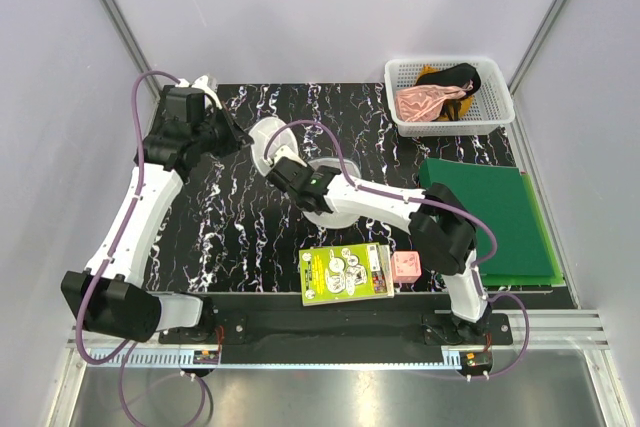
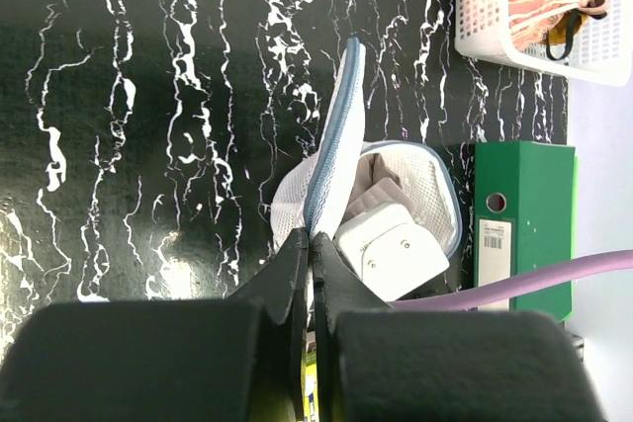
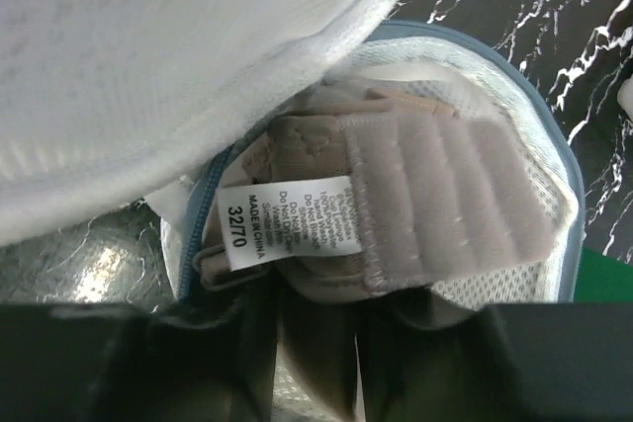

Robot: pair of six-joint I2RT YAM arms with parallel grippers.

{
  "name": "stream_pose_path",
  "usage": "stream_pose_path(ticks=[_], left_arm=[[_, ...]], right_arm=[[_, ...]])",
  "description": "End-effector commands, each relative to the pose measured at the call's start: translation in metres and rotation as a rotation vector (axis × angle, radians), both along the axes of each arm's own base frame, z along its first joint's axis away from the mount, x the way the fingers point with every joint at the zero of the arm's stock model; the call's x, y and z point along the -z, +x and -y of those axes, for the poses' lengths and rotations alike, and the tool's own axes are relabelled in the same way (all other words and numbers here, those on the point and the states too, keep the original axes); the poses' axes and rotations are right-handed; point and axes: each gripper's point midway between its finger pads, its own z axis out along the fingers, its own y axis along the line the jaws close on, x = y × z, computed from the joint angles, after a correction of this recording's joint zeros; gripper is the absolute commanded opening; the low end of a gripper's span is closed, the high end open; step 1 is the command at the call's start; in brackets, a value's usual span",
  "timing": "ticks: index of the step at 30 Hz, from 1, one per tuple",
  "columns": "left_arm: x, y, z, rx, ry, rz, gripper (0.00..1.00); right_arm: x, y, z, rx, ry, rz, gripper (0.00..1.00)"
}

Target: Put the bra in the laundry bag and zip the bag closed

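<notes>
Bra [image 3: 445,205] was being tucked into laundry bag [image 2: 427,185]. Flap [image 2: 295,195] was pinched open by left pincer [image 2: 309,236]; bra was between right pincer's parted fingers. Next likely needed: bra dropped, flap lowered, zip [image 2: 341,106] pulled.

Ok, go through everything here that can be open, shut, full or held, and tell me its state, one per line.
laundry bag: unzipped, lid held up.
bra: inside the bag, between the right pincer's parted fingers.
left pincer: shut on the bag's lid rim.
right pincer: partly open around the bra.
basket: holds a pink garment and a black garment.
green binder: closed, flat.
</notes>
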Motion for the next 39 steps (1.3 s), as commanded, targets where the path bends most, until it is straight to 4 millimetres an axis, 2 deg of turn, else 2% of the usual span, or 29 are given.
stream_pose_path(ticks=[1,3,6,7,9,10,13,14,17,18,20,21,24,25,29,30,32,35,39], left_arm=[[-0.012,0.012,-0.004,-0.022,0.009,0.078,0.0],[-0.013,0.01,-0.004,-0.02,0.009,0.081,0.0],[-0.015,0.007,-0.003,-0.01,0.005,0.086,0.0],[-0.013,0.006,-0.002,-0.003,0.003,0.08,0.0],[-0.012,0.003,-0.002,0.0,0.004,0.076,0.0],[-0.012,0.002,-0.001,0.004,0.003,0.074,0.0],[-0.009,-0.001,-0.001,0.015,0.007,0.063,0.0],[-0.009,-0.001,-0.001,0.017,0.01,0.061,0.0],[-0.008,-0.002,-0.002,0.019,0.021,0.052,0.0],[-0.011,-0.003,-0.003,0.02,0.024,0.053,0.0],[-0.012,-0.003,-0.002,0.025,0.026,0.052,0.0],[-0.015,-0.003,-0.002,0.027,0.024,0.056,0.0],[-0.019,-0.003,0.0,0.033,0.012,0.057,0.0],[-0.021,-0.003,0.002,0.039,0.004,0.06,0.0],[-0.023,-0.004,0.008,0.061,-0.009,0.05,0.0],[-0.024,-0.004,0.009,0.064,-0.01,0.049,0.0],[-0.027,-0.005,0.01,0.069,-0.013,0.053,0.0],[-0.029,-0.007,0.012,0.078,-0.011,0.056,0.0],[-0.03,-0.01,0.014,0.092,-0.012,0.056,0.0]], right_arm=[[-0.03,-0.007,-0.011,0.001,0.124,-0.025,0.45],[-0.032,-0.011,-0.006,0.012,0.132,-0.047,0.56],[-0.044,-0.013,0.004,0.024,0.17,-0.071,0.64],[-0.057,-0.016,0.005,0.015,0.212,-0.077,0.7],[-0.068,-0.022,0.005,-0.012,0.251,-0.095,0.75],[-0.08,-0.031,0.0,-0.05,0.295,-0.12,0.81],[-0.099,-0.05,-0.001,-0.093,0.361,-0.177,0.9],[-0.1,-0.056,0.002,-0.093,0.365,-0.202,0.94],[-0.108,-0.072,0.009,-0.091,0.417,-0.261,1.0],[-0.105,-0.069,0.018,-0.057,0.423,-0.27,1.0],[-0.113,-0.064,0.033,0.025,0.505,-0.293,1.0],[-0.108,-0.048,0.054,0.111,0.545,-0.322,1.0],[-0.104,-0.019,0.087,0.254,0.646,-0.33,0.97],[-0.102,-0.013,0.092,0.267,0.665,-0.34,0.96],[-0.089,0.003,0.099,0.282,0.715,-0.381,0.96],[-0.079,0.001,0.096,0.276,0.721,-0.418,0.95],[-0.074,0.005,0.09,0.272,0.753,-0.424,0.92],[-0.055,0.001,0.079,0.258,0.793,-0.486,0.89],[-0.027,0.004,0.077,0.294,0.78,-0.518,0.74]])
